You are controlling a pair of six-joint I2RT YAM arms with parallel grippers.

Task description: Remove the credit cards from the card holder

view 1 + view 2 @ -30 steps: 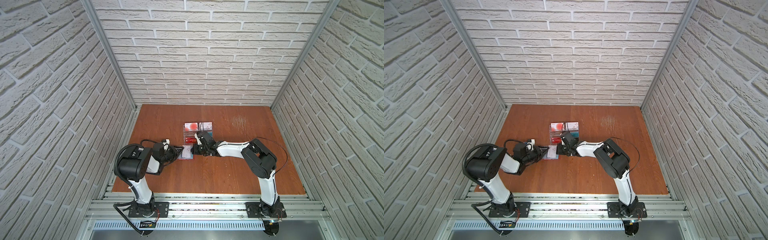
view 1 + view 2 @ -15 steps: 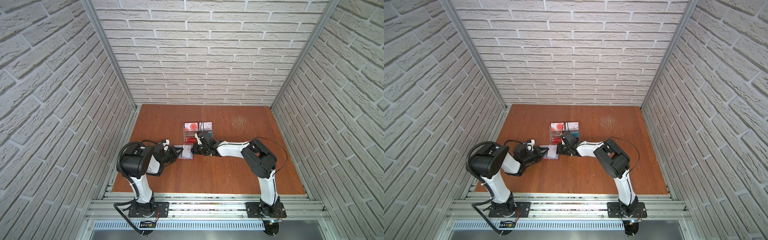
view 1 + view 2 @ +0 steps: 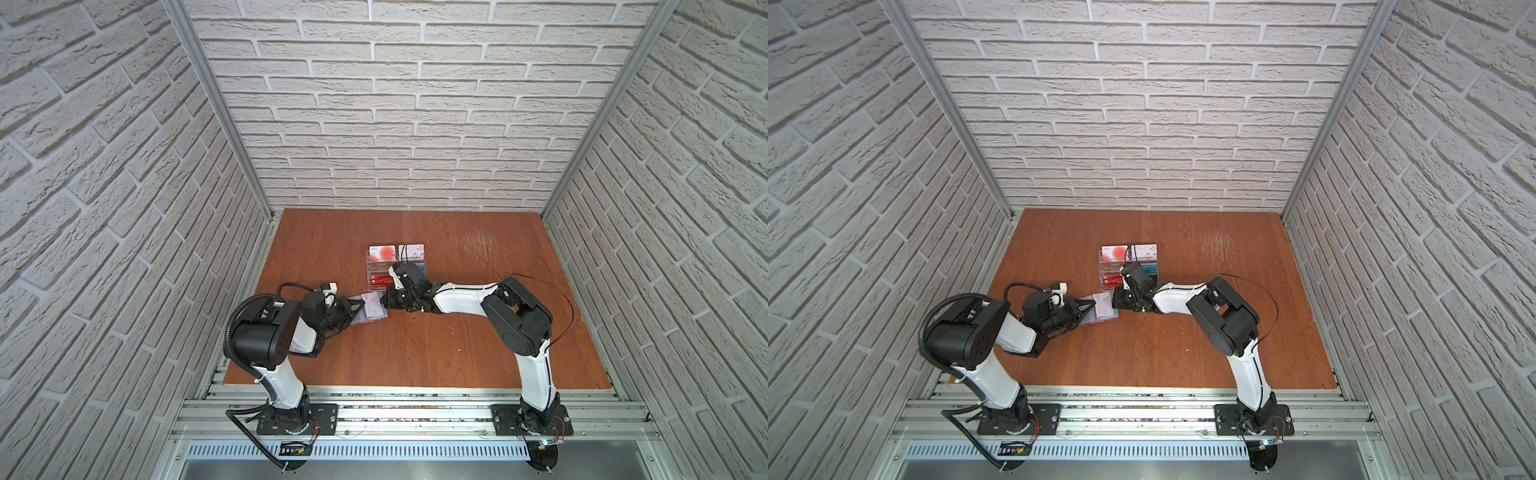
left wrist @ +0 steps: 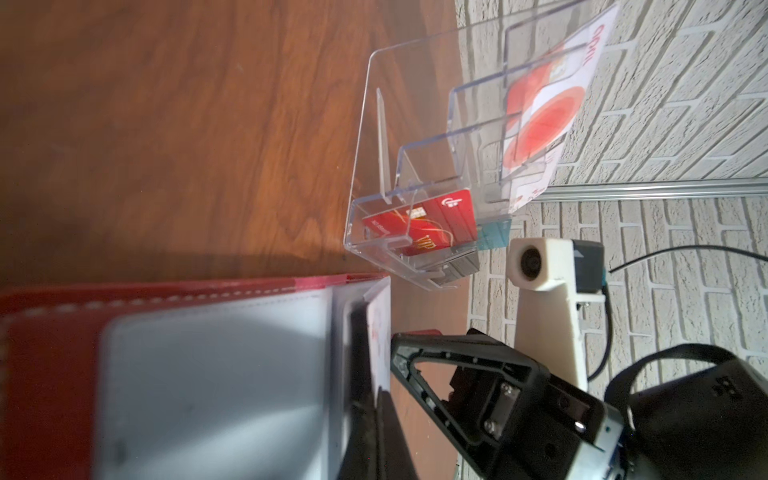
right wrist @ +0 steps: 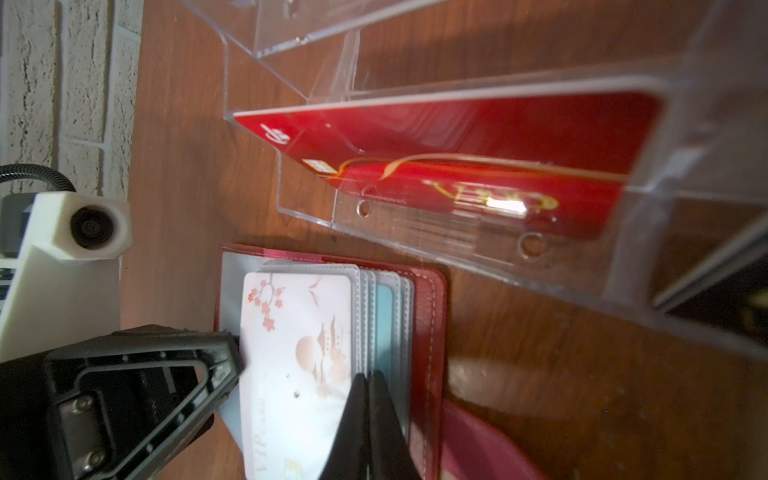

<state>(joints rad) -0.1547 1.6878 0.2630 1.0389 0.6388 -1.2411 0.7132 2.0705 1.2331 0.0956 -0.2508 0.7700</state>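
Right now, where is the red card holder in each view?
In a top view: card holder, just left of centre.
In a top view: card holder, just left of centre.
Left wrist: card holder, bottom left.
Right wrist: card holder, lower middle.
Shared landmark: clear rack.

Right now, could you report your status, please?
Left gripper, right gripper shut at opposite edges of open red leather card holder. White blossom-print card not out. Clear acrylic rack close by.
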